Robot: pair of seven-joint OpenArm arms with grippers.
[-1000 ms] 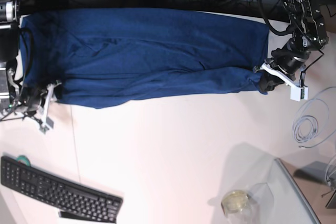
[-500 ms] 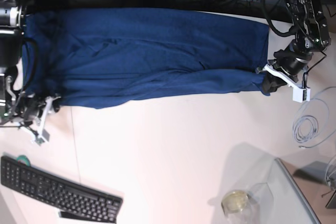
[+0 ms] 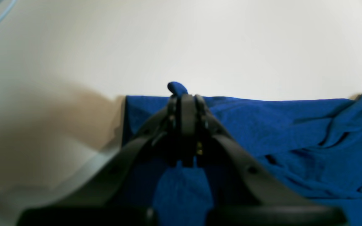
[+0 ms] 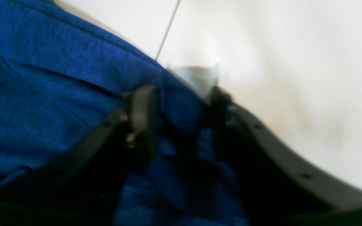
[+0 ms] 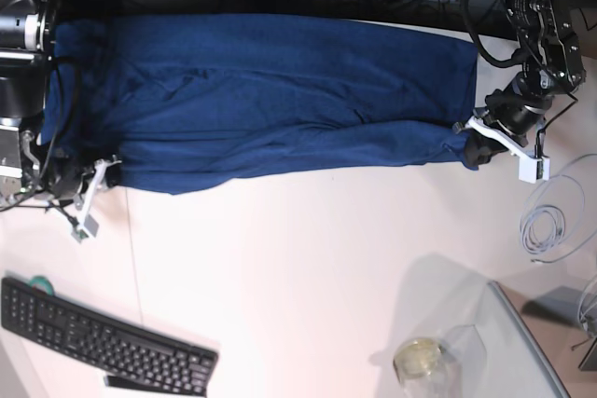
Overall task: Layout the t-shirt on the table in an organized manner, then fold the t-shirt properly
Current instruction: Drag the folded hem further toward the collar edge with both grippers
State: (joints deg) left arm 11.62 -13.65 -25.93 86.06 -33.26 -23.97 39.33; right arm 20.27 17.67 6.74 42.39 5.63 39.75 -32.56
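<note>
- Since a second ago, you will see in the base view that the right gripper (image 5: pixel 89 195) has stayed at the t-shirt's (image 5: pixel 270 100) near corner; the left gripper (image 5: pixel 478 142) has hardly shifted.
- Base view: the t-shirt lies as a long band across the far part of the table (image 5: pixel 298 267), one end at each gripper. A keyboard (image 5: pixel 103 337) sits well apart from the t-shirt, at the table's near edge; a coiled cable (image 5: pixel 550 221) lies near the left gripper.
- Left wrist view: the left gripper's (image 3: pixel 182 103) jaws are pressed together on the t-shirt's (image 3: pixel 278 131) hem, a small tuft of cloth poking out past the tips. The table (image 3: pixel 200 47) shows bare beyond the cloth.
- Right wrist view: blurred. The right gripper's (image 4: pixel 178 103) jaws stand apart with a fold of the t-shirt (image 4: pixel 58 94) between them; you cannot tell whether they pinch it. A dark seam (image 4: pixel 167 29) runs across the table (image 4: pixel 294 78) beyond the cloth's edge.
</note>
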